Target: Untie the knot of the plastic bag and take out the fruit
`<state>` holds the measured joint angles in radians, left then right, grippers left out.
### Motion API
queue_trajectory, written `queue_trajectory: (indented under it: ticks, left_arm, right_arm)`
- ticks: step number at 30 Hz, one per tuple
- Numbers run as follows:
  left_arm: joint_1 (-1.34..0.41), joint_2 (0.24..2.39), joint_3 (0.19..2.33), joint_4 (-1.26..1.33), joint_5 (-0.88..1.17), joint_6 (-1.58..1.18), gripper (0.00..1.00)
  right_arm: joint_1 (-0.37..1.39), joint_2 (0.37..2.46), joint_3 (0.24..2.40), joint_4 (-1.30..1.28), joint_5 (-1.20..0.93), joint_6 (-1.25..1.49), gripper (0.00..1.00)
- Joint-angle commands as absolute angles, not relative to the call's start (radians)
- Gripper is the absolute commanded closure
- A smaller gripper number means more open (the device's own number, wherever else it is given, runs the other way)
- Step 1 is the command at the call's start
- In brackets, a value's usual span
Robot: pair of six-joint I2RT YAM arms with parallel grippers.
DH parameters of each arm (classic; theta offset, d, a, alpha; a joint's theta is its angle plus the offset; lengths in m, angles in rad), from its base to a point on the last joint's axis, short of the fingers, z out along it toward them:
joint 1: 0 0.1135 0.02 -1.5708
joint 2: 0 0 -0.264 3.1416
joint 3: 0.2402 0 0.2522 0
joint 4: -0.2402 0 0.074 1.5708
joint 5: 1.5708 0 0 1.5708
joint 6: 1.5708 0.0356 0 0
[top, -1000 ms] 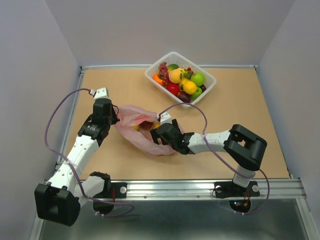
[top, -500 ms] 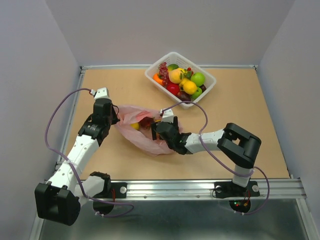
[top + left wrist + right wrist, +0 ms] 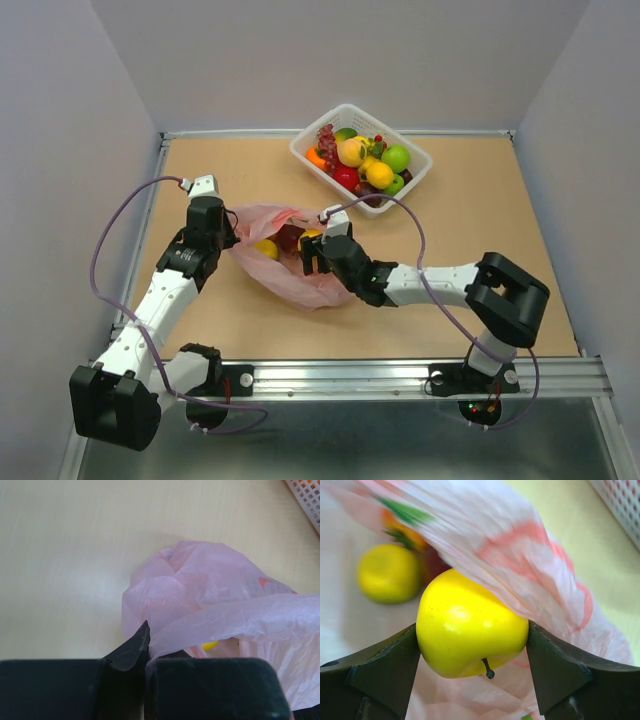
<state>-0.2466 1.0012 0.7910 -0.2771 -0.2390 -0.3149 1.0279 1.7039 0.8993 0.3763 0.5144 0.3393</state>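
Observation:
The pink plastic bag (image 3: 285, 262) lies open left of the table's middle; it also shows in the left wrist view (image 3: 210, 595) and the right wrist view (image 3: 520, 560). My left gripper (image 3: 222, 236) is shut on the bag's left edge film (image 3: 165, 640). My right gripper (image 3: 312, 252) is inside the bag's mouth, shut on a yellow apple-shaped fruit (image 3: 470, 625) with a dark stem. Behind it in the bag lie a yellow round fruit (image 3: 387, 572), an orange one with a green calyx (image 3: 402, 527) and a dark red one (image 3: 289, 237). No knot is visible.
A white slotted basket (image 3: 412, 186) stands at the back centre-right, filled with fruits, green apples (image 3: 396, 158) and purple grapes (image 3: 326, 138). Its corner shows in the left wrist view (image 3: 307, 500) and right wrist view (image 3: 620, 505). Walls close the table's left, back and right.
My right gripper has risen with the yellow fruit, moving only slightly left and back, and its forearm has stretched out flatter. The left gripper has held still on the bag edge.

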Motion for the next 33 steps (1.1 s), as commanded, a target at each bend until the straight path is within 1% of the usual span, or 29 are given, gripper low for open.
queue_trajectory:
  ticks: [1, 5, 9, 13, 16, 17, 21, 26, 30, 31, 32, 33]
  left_arm:
    - [-0.244, 0.994, 0.776, -0.247, -0.245, -0.301, 0.88]
    - [-0.244, 0.994, 0.776, -0.249, -0.248, -0.302, 0.88]
    - [-0.244, 0.989, 0.776, -0.25, -0.253, -0.302, 0.88]
    - [-0.244, 0.988, 0.776, -0.25, -0.255, -0.305, 0.88]
    - [-0.242, 0.988, 0.776, -0.25, -0.252, -0.305, 0.88]
    - [-0.244, 0.989, 0.776, -0.25, -0.253, -0.305, 0.88]
    - [-0.244, 0.986, 0.776, -0.25, -0.253, -0.305, 0.88]
    - [-0.244, 0.986, 0.775, -0.249, -0.249, -0.305, 0.88]
    - [-0.244, 0.989, 0.776, -0.248, -0.245, -0.304, 0.88]
    - [-0.244, 0.988, 0.776, -0.249, -0.244, -0.304, 0.88]
    - [-0.244, 0.989, 0.776, -0.249, -0.244, -0.304, 0.88]
    - [-0.244, 0.988, 0.776, -0.245, -0.244, -0.302, 0.88]
  right_arm:
    - [1.026, 1.563, 0.888, 0.368, 0.3, 0.217, 0.76]
    - [1.025, 1.49, 0.91, 0.278, 0.172, 0.143, 0.77]
    - [1.026, 1.399, 0.936, 0.233, 0.107, 0.094, 0.79]
    - [1.009, 1.338, 1.005, 0.178, 0.176, 0.031, 0.79]
    - [0.957, 1.325, 1.057, 0.172, 0.271, -0.032, 0.79]
    - [0.91, 1.33, 1.072, 0.169, 0.284, -0.041, 0.79]
    - [0.746, 1.38, 1.155, 0.167, 0.293, -0.026, 0.78]
    - [0.556, 1.537, 1.284, 0.169, 0.272, -0.015, 0.78]
    - [0.448, 1.678, 1.413, 0.172, 0.25, -0.002, 0.77]
    - [0.411, 1.739, 1.474, 0.172, 0.241, -0.002, 0.75]
    - [0.411, 1.74, 1.503, 0.17, 0.226, -0.002, 0.74]
    - [0.381, 1.797, 1.537, 0.172, 0.195, 0.027, 0.72]
